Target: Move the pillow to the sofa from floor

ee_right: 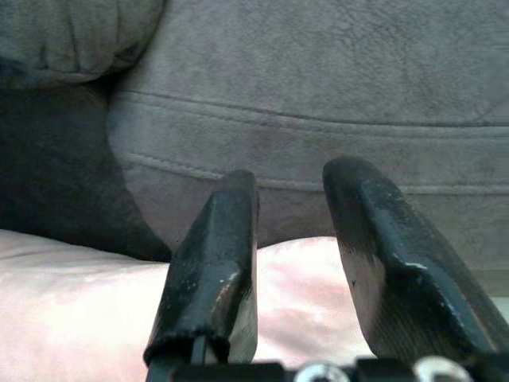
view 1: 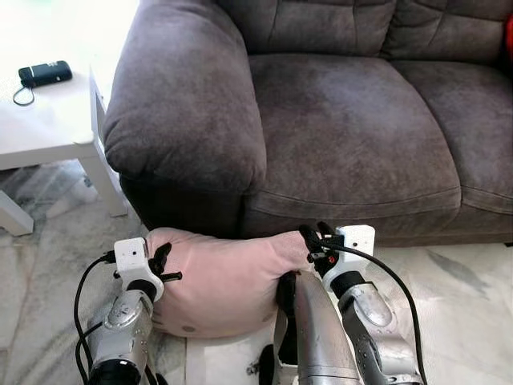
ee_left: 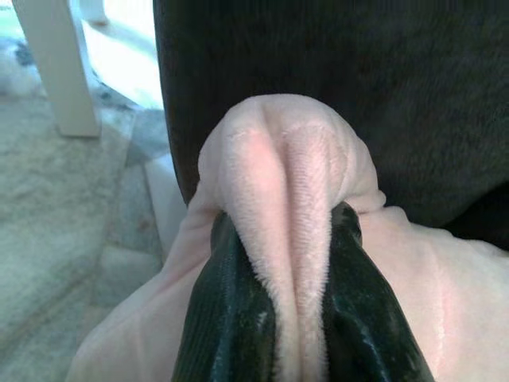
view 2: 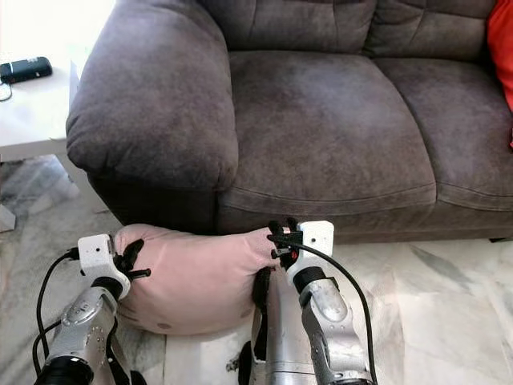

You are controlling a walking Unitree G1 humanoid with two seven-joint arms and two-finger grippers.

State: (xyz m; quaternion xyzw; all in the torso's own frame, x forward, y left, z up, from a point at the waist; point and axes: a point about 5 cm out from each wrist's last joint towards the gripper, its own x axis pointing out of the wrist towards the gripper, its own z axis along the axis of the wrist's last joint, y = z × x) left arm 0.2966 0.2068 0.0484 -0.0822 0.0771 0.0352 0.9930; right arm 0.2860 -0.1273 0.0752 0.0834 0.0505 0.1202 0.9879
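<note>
A pink pillow (view 1: pixel 224 285) is held up off the marble floor (view 1: pixel 449 297), in front of the grey sofa (view 1: pixel 337 120), just below the sofa's left armrest (view 1: pixel 176 104) and the near edge of its left seat cushion. The left hand (ee_left: pixel 282 318) is at the pillow's left end, its two black fingers (ee_left: pixel 227 318) clamped on a bunched fold of the pink fabric that bulges up between and past the fingertips, with the dark front of the armrest close behind it. The right hand (ee_right: pixel 298 239) sits at the pillow's right end, beside the sofa's front panel; its fingers (ee_right: pixel 219 263) stand apart with a clear gap, the pillow's pink surface lying under and between them, and the pictures do not settle whether they touch the fabric. Both silver forearms rise from the lower edge of the head views toward the pillow. To the left of the sofa a white tabletop (view 1: pixel 48 120) carries a small black device (view 1: pixel 46 74) with a cord near its right edge. A strip of orange-red cushion (view 2: pixel 502 56) shows at the sofa's right end.
</note>
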